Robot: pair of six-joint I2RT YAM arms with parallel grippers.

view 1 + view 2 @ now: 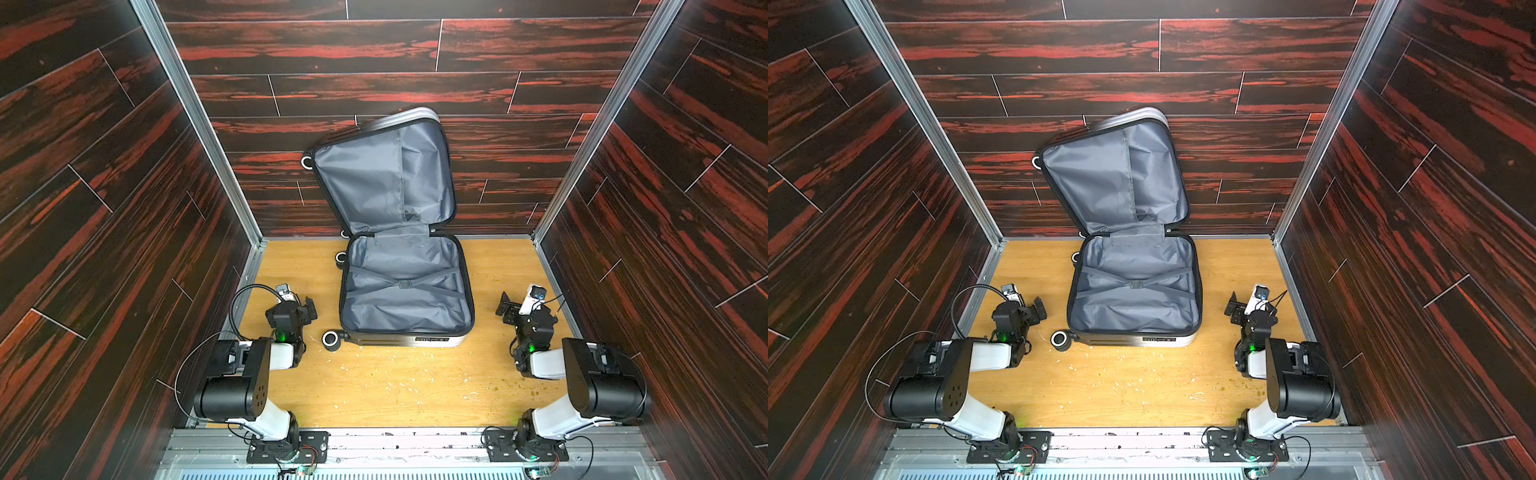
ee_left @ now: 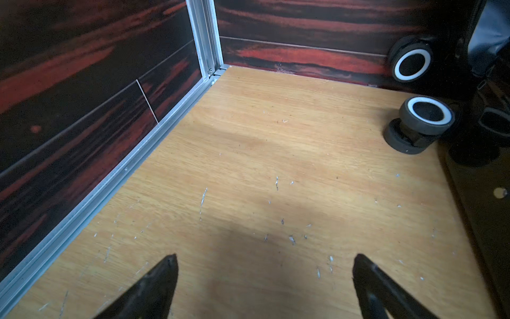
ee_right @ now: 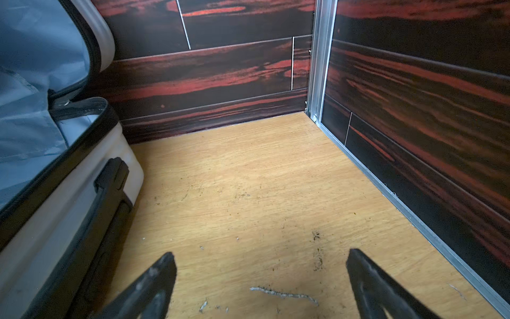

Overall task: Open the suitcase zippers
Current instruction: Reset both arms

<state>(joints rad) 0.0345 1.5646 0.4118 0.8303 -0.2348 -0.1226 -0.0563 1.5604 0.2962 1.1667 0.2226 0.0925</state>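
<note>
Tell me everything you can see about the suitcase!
The suitcase lies wide open in both top views. Its lower half rests flat on the wooden table; its lid stands up, leaning toward the back wall. Inside is crinkly grey fabric lining with crossed straps buckled in the middle. A dark zipper track rims each half. The shell looks hard, pale and silvery, with black wheels ringed white.
</note>
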